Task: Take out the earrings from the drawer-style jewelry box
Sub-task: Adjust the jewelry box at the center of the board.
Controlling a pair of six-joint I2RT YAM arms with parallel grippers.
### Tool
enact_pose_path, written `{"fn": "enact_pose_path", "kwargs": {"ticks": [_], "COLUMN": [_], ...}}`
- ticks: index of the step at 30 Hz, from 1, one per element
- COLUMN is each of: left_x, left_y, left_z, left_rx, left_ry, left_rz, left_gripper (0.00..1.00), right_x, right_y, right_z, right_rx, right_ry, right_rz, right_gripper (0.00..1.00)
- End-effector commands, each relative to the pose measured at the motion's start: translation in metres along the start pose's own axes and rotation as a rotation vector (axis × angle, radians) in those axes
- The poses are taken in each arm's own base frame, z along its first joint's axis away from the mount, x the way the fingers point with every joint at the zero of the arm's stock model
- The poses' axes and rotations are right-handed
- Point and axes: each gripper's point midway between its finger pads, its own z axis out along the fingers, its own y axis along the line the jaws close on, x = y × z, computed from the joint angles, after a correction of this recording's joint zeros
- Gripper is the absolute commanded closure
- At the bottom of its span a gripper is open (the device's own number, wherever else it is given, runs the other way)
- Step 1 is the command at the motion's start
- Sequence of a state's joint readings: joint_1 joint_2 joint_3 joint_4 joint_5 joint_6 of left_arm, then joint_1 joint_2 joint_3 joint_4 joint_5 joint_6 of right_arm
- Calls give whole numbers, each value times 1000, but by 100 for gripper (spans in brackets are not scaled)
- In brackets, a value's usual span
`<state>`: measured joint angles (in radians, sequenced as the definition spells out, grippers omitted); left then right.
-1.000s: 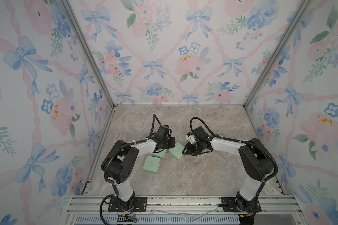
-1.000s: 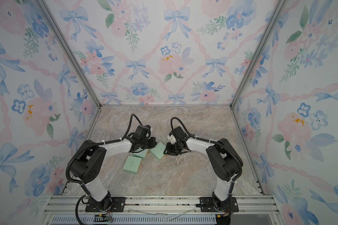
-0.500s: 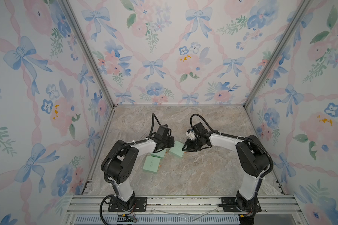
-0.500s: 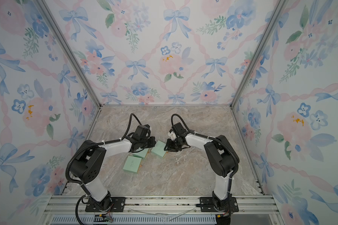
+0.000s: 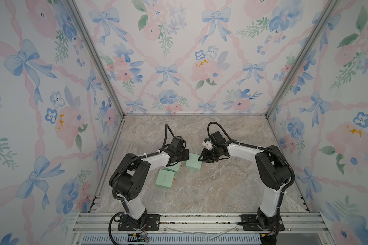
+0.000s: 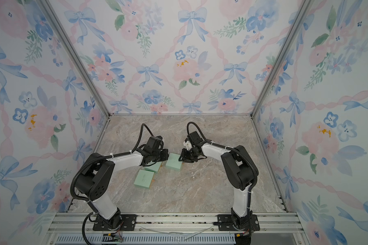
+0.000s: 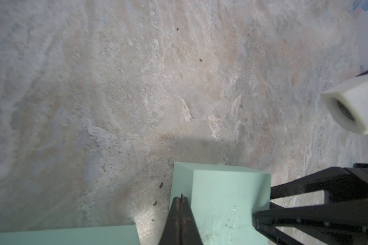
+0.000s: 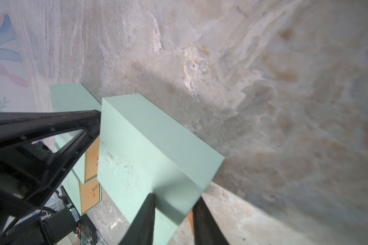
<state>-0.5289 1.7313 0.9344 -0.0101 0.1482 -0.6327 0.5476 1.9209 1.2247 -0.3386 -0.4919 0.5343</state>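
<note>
I have the right gripper (image 8: 174, 197) part-open, clamped across the mint-green box (image 8: 147, 137). The left gripper (image 7: 181, 200) is shut and empty, touching its far edge. The earrings (image 5: 213, 175) lie loose on the marble tabletop (image 5: 200, 197) just base-ward of the right gripper — nearer that arm, I judge.

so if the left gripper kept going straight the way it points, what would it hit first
The mint-green rectangular box: the left gripper has its shut tips right at that box's edge, apparently touching, though depth is unclear.
</note>
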Motion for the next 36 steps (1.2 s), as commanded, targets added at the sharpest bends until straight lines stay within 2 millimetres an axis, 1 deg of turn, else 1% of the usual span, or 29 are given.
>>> {"fn": "enact_pose_path", "kwargs": {"ticks": [1, 6, 10, 14, 22, 26, 30, 36], "left_x": [7, -3, -6, -5, -4, -5, -4, 4], "left_y": [-19, -18, -17, -17, -12, -21, -31, -39], "left_z": [-7, -16, -21, -21, -21, -23, -23, -18], "left_rx": [75, 55, 42, 40, 19, 59, 112, 152], "left_ry": [27, -31, -49, -38, -40, -39, -30, -5], "left_rz": [5, -8, -5, -1, -2, 1, -2, -3], "left_gripper": [100, 100, 100, 100, 100, 100, 100, 100], "right_x": [-21, -22, -22, -22, -24, -22, -19, -12], "right_y": [21, 19, 17, 13, 10, 7, 0, -9], "right_z": [-3, -5, -8, -10, -21, -28, -33, -29], "right_rx": [-66, -63, -62, -58, -49, -33, -19, -13], "right_ry": [-51, -54, -65, -72, -90, -103, -117, -111], "right_rz": [-64, -53, -49, -37, -37, -35, -15, 12], "right_gripper": [68, 68, 67, 67, 66, 67, 69, 72]}}
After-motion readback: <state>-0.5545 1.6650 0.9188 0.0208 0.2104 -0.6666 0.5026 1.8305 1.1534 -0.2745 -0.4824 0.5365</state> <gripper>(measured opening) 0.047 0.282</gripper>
